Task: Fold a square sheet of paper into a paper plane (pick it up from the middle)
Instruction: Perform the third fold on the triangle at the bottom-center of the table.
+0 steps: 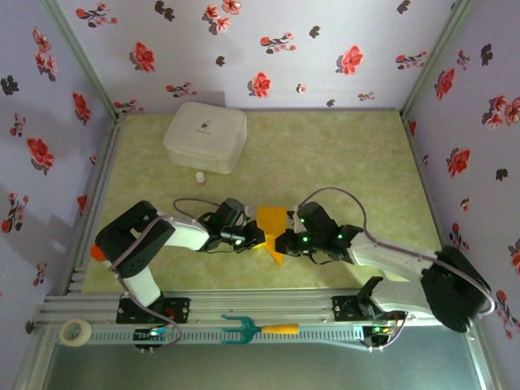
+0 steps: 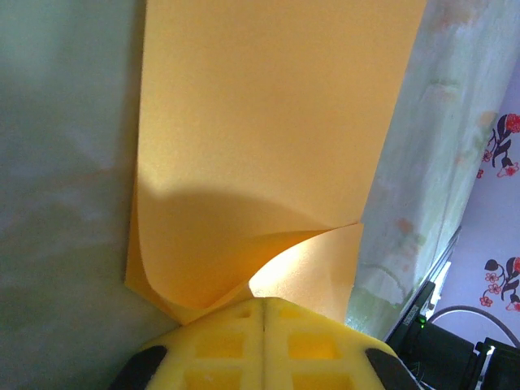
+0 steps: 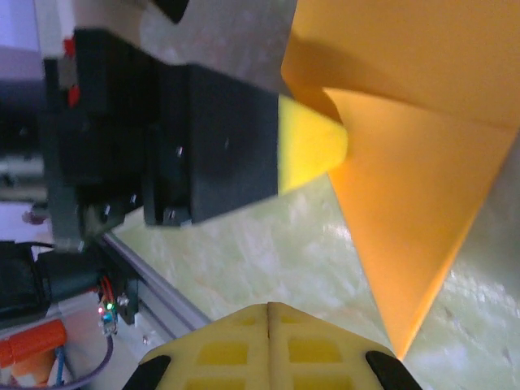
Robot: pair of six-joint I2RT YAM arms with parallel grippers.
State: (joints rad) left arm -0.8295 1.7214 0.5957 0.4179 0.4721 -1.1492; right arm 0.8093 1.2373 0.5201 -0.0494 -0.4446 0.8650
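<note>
Orange-yellow paper plane (image 1: 272,223), a part-folded sheet with one pointed end, lay on the green marbled tabletop (image 1: 349,154) at centre frame in the top view, with the point toward the bottom edge. The yellow-padded left gripper (image 1: 258,236) was clenched. Its tips pressed into a curled fold at the sheet's lower edge in the left wrist view; could not tell whether paper sat between the pads. Right gripper (image 1: 282,242) was clenched on nothing, just right of the sheet, with the point beside it. White rounded plastic box (image 1: 205,136) stood upper left, well apart.
</note>
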